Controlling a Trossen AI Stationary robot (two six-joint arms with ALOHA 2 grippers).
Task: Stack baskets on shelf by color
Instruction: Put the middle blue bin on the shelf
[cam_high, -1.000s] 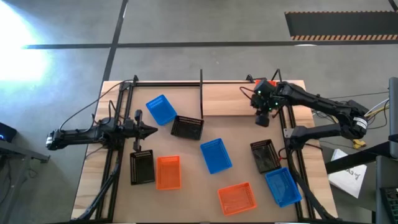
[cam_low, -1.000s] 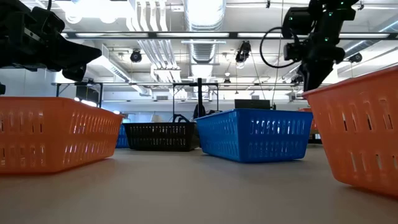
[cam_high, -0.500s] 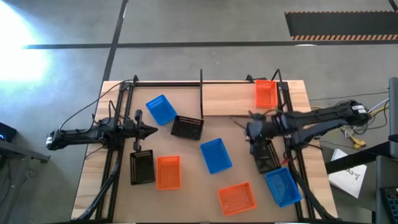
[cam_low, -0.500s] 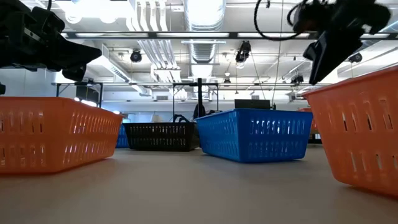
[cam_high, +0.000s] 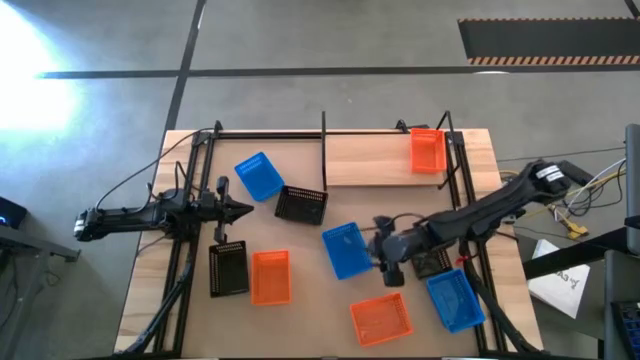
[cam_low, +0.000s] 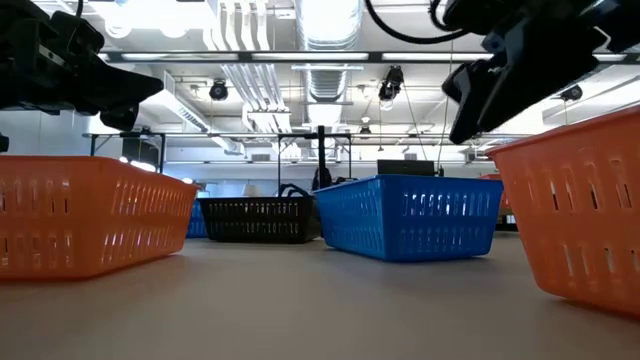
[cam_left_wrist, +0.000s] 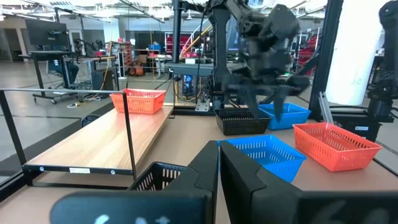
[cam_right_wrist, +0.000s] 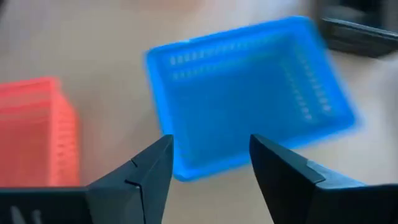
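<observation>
So far I've got one orange basket (cam_high: 427, 150) on the shelf (cam_high: 370, 160), eight on the table, right gripper (cam_high: 388, 268) spread over the middle blue basket (cam_high: 346, 249), left gripper (cam_high: 243, 210) pressed together, idle.

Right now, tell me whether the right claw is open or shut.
Open: the right claw shows a clear gap between its fingers, with the blue basket visible beyond it.

The black basket (cam_high: 432, 262) is being partly hidden by the right arm (cam_high: 470, 215); the orange basket (cam_low: 578, 210) is being cropped.
</observation>
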